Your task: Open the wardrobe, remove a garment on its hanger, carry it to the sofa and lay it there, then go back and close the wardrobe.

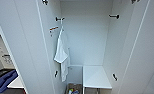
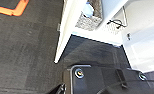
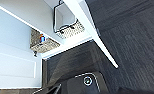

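The wardrobe (image 1: 85, 37) stands right in front of me with both doors swung wide: the left door (image 1: 28, 50) and the right door (image 1: 143, 55). Inside, a plain white shirt (image 1: 61, 52) hangs on the left side wall. The garment of the task and its hanger are hidden. Past the left door, low down, lies something bright blue (image 1: 4, 80); I cannot tell whether it is the sofa. My left wrist hangs low over the dark carpet beside the left door's bottom edge (image 2: 65, 32). My right wrist is low beside the right door's bottom edge (image 3: 93, 27).
A white shelf (image 1: 95, 76) fills the wardrobe's lower right. Woven baskets (image 3: 68, 30) with small items sit at the bottom. Dark brackets (image 1: 114, 16) stick out of the inner walls. An orange tube frame rests on the grey carpet to the left.
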You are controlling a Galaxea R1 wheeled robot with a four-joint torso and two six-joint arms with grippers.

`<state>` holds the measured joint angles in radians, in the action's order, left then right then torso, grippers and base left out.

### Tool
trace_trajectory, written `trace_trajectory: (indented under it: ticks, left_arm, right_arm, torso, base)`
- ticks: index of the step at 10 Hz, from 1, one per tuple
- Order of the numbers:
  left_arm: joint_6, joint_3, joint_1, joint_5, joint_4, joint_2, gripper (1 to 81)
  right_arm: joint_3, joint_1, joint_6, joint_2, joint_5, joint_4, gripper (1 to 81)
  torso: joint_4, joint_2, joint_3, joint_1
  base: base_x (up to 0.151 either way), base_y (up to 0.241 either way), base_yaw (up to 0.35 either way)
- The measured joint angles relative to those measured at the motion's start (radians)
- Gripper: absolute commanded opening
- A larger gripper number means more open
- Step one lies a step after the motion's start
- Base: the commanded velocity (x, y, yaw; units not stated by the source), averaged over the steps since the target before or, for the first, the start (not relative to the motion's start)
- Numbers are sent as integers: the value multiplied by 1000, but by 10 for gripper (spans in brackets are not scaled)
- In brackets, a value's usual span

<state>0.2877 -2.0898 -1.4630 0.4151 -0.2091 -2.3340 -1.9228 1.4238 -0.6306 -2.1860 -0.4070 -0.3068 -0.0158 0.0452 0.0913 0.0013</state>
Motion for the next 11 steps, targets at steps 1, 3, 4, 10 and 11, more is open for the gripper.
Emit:
trace_trajectory:
  ticks: [1, 3, 4, 10, 11]
  left_arm:
    - [31, -7, 36, 34, 9, 80, 811]
    - [147, -4, 89, 58, 0, 176, 811]
    - [228, 1, 125, 61, -25, 200, 811]
    - [444, -34, 424, -54, -120, 243, 811]
    - [451, -34, 481, -101, -127, 249, 811]
  right_arm:
    - [-26, -5, -35, 0, -14, 0, 811]
    - [-82, -25, -107, 1, -25, 0, 811]
    - [-114, -43, -155, 4, -31, 0, 811]
    - [-205, -232, -500, 85, -30, -4, 811]
    - [-206, -266, -536, 95, -30, -6, 811]
  torso:
    - [0, 0, 0, 0]
    - [0, 0, 0, 0]
    - [0, 0, 0, 0]
    - [0, -1, 1, 1]
    - [0, -2, 1, 1]
  base:
    - [0, 0, 0]
    - [0, 0, 0]
    - [0, 0, 0]
    - [0, 0, 0]
    - [0, 0, 0]
